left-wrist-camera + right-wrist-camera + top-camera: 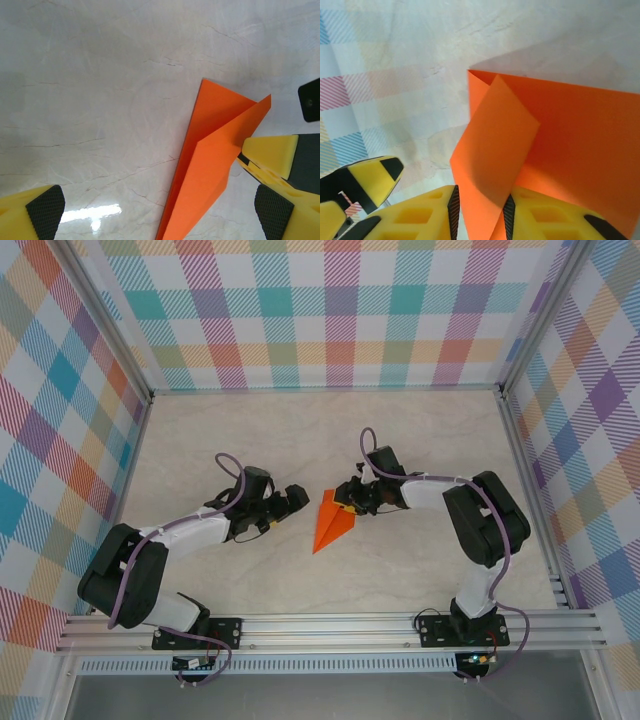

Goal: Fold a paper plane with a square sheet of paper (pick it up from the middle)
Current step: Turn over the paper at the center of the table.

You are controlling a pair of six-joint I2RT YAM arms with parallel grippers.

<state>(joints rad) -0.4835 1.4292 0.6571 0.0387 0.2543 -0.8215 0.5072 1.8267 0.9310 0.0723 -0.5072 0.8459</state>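
The orange paper plane (330,525) lies mid-table as a narrow dart, its sharp nose toward the arms. My left gripper (290,502) is just left of its wide end, open, with nothing between its pads. In the left wrist view the dart (210,165) lies between my spread left gripper (160,212), and a yellow finger of the right gripper (270,155) touches its upper flap. My right gripper (350,498) is at the wide end. Its jaws (480,215) are narrowed around a raised flap of the paper (495,140), pads still apart.
Checked walls (340,310) close the marble table (250,440) at the back and both sides. An aluminium rail (330,625) runs along the near edge. The two grippers stand close together, only the right one over the paper.
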